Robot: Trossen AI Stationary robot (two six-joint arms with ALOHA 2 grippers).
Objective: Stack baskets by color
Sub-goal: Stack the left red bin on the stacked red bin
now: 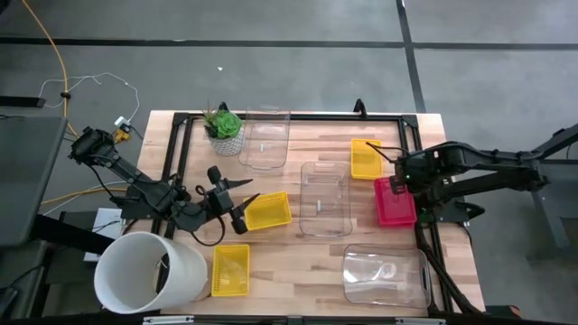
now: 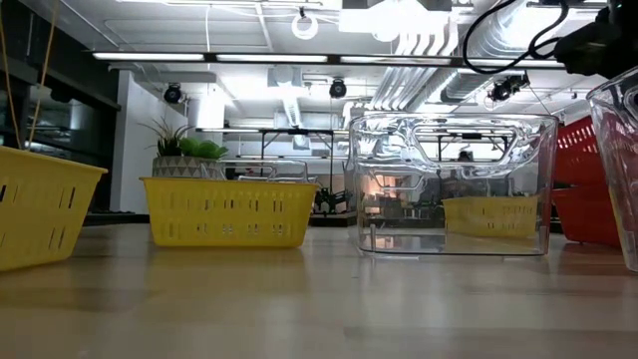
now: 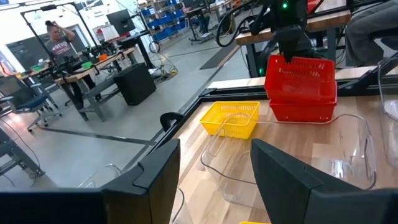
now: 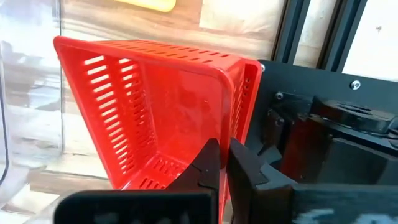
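Right end effector [image 4: 224,165]: seen closed on the rim of a pink-red basket [image 4: 149,109], its two dark fingers pinched together over the basket's wall. In the high view this end effector [image 1: 397,183] is placed at the right side of the bench, at the basket's back edge.
Held pink-red basket [image 1: 396,202]: shown at the right edge of the bench [image 1: 298,262]; in the left wrist view it appears as two red baskets, an upper one [image 3: 300,79] tilted and nested in a lower one [image 3: 303,111].
Left end effector [image 1: 242,200]: seen open, its fingers spread with nothing between them, held just beside a yellow basket [image 1: 268,210] left of the bench's middle.
Other yellow baskets: one [image 1: 365,158] is set at the back right, just behind the pink-red basket; another [image 1: 230,270] is set at the front left.
Clear baskets: one [image 1: 265,138] is placed at the back, one [image 1: 324,199] in the middle, and one [image 1: 386,277] at the front right.
Plant [image 1: 223,129]: a small green plant in a white pot is set at the back left, just beside the back clear basket.
White tub [image 1: 149,273]: a large cylinder is seen standing upright at the front left corner.
Background: a person [image 3: 57,42] is visible far off in the room, in the left wrist view.
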